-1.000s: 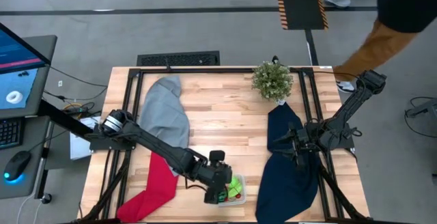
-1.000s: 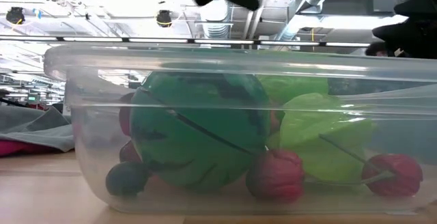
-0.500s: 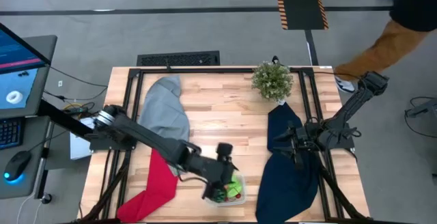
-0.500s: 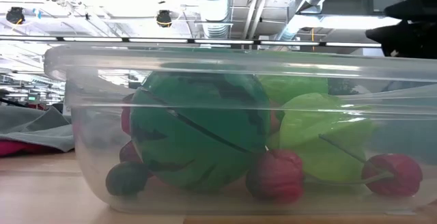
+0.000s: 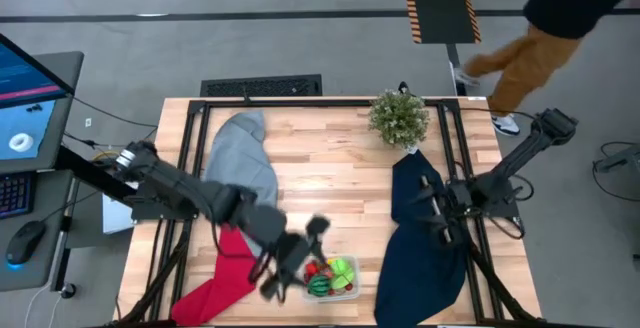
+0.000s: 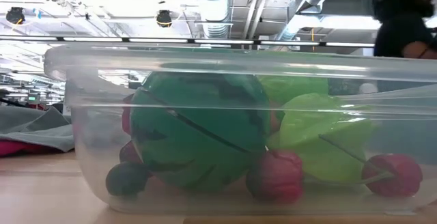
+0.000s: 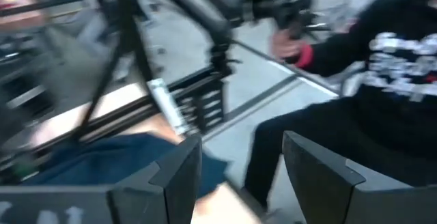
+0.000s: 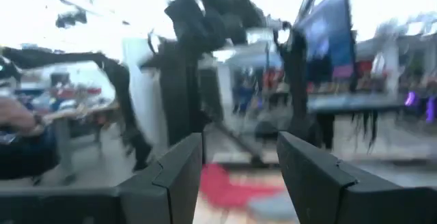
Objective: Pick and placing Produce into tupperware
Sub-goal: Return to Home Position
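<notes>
Now my left claw [image 7: 235, 152], wide and empty, hangs left of the tupperware [image 6: 205, 57]; swinging low could clip it, spilling produce [image 6: 198, 138].

Dark jointed left arm [image 5: 190, 196], silver collar [image 5: 129, 157] near base, matching right arm [image 5: 515, 158], angular black fingers [image 7: 321, 176]

Grey concrete floor [image 5: 300, 38] surrounds the wooden counter [image 5: 330, 168]. Far beyond the right pincer [image 5: 430, 206], a yellow-and-black striped strip [image 5: 440, 3] lies on the floor. Well out from the left pincer [image 5: 275, 278], a side desk [image 5: 75, 63] carries a lit monitor [image 5: 25, 88]. Overhead run silver ducts [image 6: 218, 5] and bright ceiling lights [image 6: 136, 2].
</notes>
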